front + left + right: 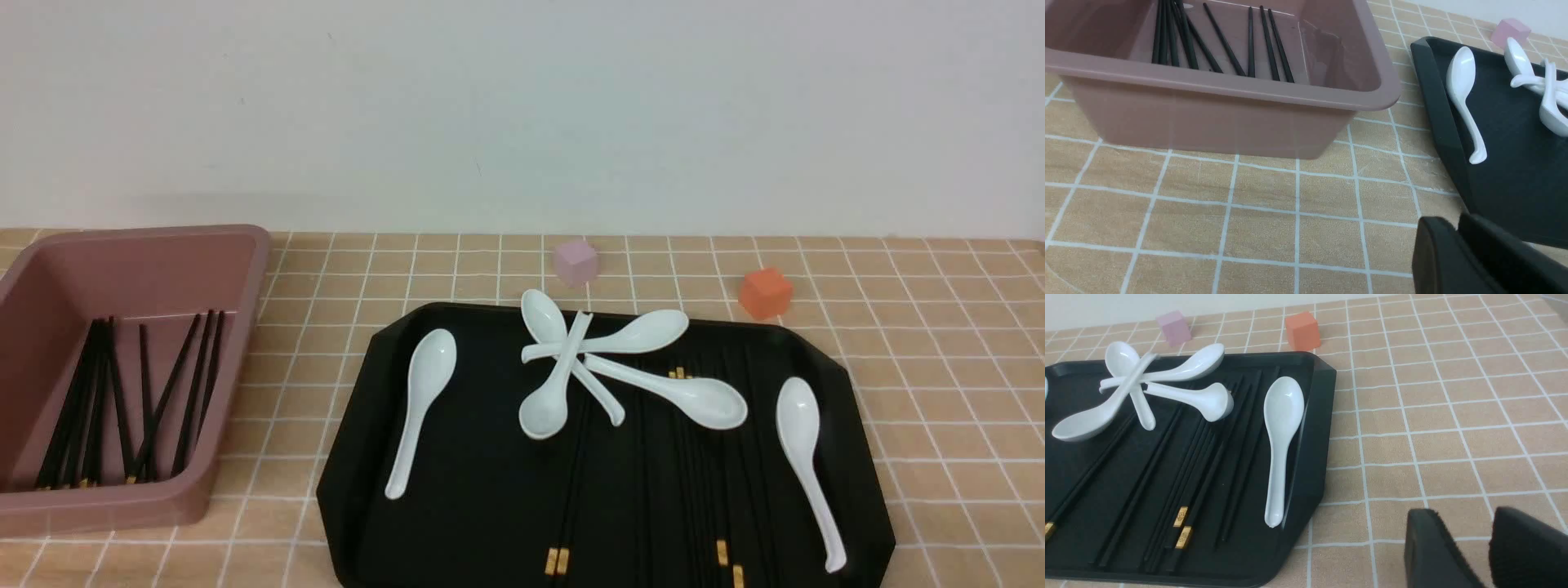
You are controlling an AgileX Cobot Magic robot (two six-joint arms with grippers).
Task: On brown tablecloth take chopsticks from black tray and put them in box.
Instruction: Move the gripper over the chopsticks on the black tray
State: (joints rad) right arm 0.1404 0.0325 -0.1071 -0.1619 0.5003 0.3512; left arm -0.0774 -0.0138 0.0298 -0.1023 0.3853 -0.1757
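Note:
Several black chopsticks (702,457) with gold bands lie lengthwise on the black tray (343,457) in the middle of the brown tablecloth (939,367). They also show in the right wrist view (1200,457). More chopsticks (122,392) lie inside the pink-brown box (253,269) at the left, also seen in the left wrist view (1224,41). My left gripper (1455,222) is shut and empty, low over the cloth between the box (1229,85) and the tray (1437,114). My right gripper (1466,516) is open and empty over the cloth, right of the tray (1310,457). Neither gripper shows in the front view.
Several white soup spoons (604,359) lie on the tray, some crossed over the chopsticks' far ends. One spoon (804,457) lies by the tray's right rim, another (420,400) at its left. A pink cube (575,261) and an orange cube (765,291) stand behind the tray.

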